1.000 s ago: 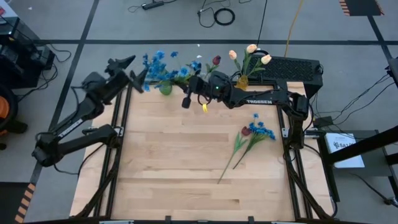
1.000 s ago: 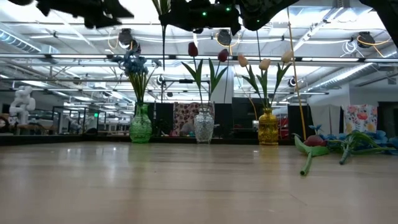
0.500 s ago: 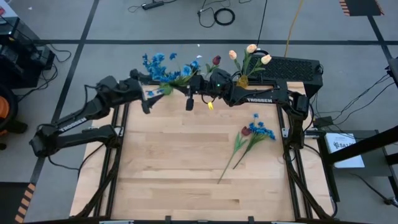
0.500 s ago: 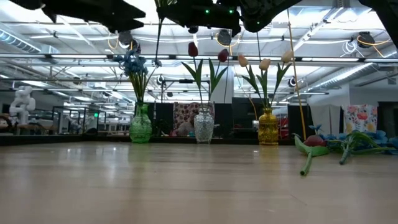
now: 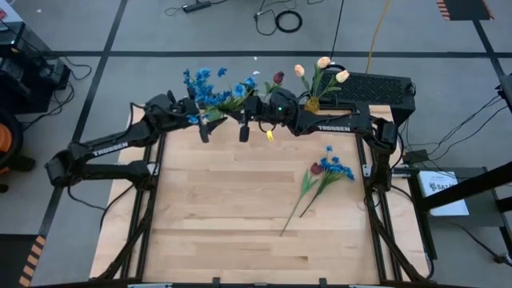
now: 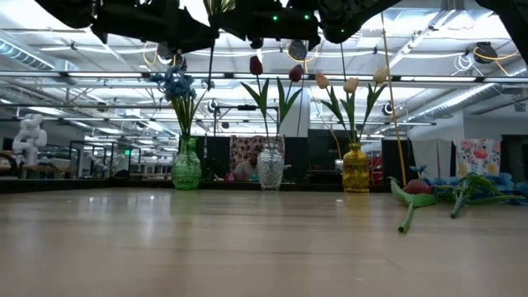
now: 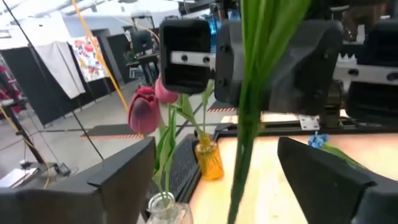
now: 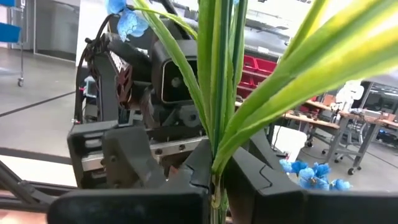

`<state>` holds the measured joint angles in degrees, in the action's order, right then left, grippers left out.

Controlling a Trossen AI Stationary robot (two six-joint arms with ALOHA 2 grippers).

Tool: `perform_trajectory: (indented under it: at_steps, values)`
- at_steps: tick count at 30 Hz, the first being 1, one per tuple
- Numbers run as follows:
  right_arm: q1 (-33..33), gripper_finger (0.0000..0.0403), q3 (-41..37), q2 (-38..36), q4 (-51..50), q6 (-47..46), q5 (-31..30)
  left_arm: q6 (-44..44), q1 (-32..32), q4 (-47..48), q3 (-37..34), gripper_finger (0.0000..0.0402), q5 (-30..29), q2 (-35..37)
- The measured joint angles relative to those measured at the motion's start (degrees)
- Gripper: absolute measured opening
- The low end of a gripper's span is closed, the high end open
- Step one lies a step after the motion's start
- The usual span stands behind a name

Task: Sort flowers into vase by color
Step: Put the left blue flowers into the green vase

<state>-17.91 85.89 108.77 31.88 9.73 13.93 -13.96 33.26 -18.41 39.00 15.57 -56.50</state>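
Nearest on the wooden table [image 5: 240,216], two flowers [image 5: 318,178] lie loose toward the right side, a dark red tulip and a blue bunch with their green stems side by side; these are yet to be sorted.

Farther back, above the table's far edge, the right gripper [image 8: 214,174] is clamped on a blue-blossomed stem [image 8: 217,81] (long green leaves fan out past its fingers), carrying it aloft. Facing it from just beside, the left gripper [image 5: 203,130] has its fingers spread wide and empty, with that green stem standing between them in the left wrist view, so this looks like a hand-over in the making.

Along the far edge stand three vases: a green vase [image 6: 186,169] with blue blossoms, a clear vase [image 6: 270,170] with two red tulips, a yellow vase [image 6: 355,170] with three cream tulips. By my reckoning the sorting is well along, with the held stem and the two on the table left.

Beyond is an open workshop with ceiling lights, cables on a grey floor and taped lines.
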Motion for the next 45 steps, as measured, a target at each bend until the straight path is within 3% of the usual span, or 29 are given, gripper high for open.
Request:
perform_trajectory:
  at_steps: [12,26,37,45]
  values:
    - [0.0,0.0018,0.0,0.0,-0.47,0.57,-0.05,-5.78,0.04,-0.88,0.0,0.0234,-0.02,-0.23]
    - [0.0,0.0029,0.0,0.0,-0.42,0.57,-0.44,-6.2,-2.11,-1.45,0.05,0.0126,0.42,-0.25]
    - [0.0,0.0029,0.0,0.0,-0.42,0.57,-0.36,-5.44,-3.63,-1.76,0.09,0.0102,-2.16,-0.51]
    - [0.01,0.0029,0.0,0.0,-0.4,0.99,-0.25,-5.86,-3.61,-1.82,0.09,0.002,-2.31,-0.51]
